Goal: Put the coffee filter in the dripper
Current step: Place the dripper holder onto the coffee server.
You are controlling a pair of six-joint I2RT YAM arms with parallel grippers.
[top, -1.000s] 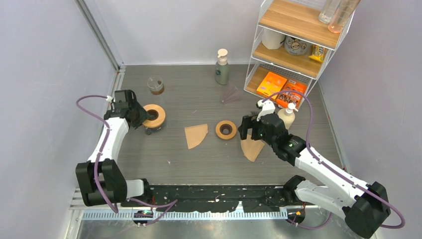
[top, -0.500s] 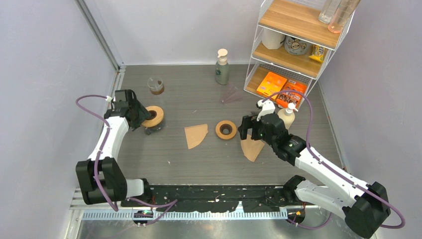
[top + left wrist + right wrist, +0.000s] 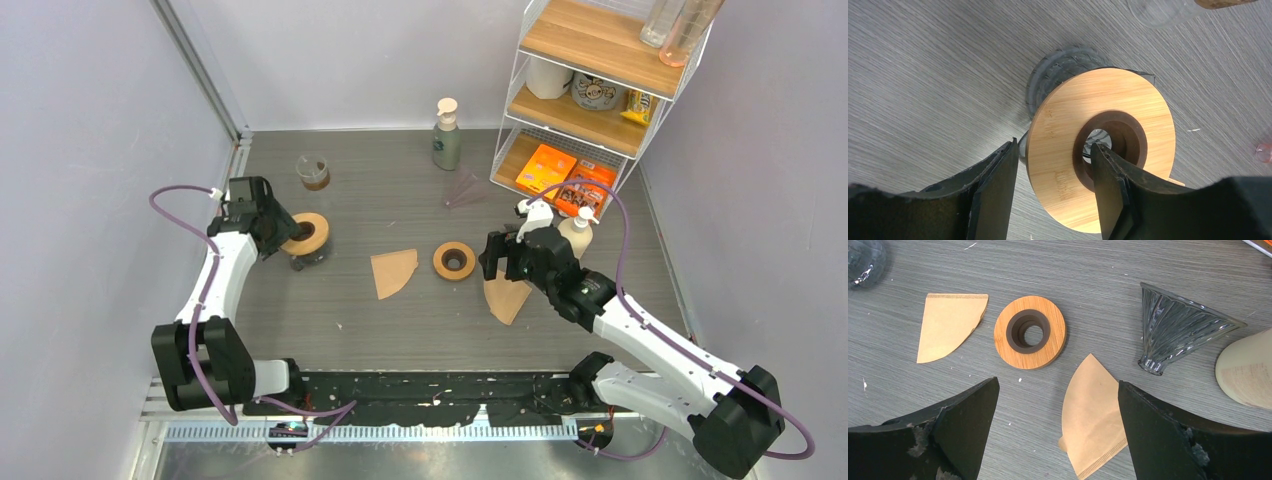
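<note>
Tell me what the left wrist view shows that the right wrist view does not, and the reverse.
Left wrist only: a bamboo ring, the left jaws open astride its rim, one inside the hole. Right wrist only: a left paper filter, a right paper filter, a loose bamboo ring lying flat between them, a glass dripper cone on its side, and the right jaws open. Both: the grey wood-grain table.

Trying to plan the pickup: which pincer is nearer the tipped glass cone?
Right. The cone lies beyond the right pincer; the left pincer straddles a wooden ring far off.
</note>
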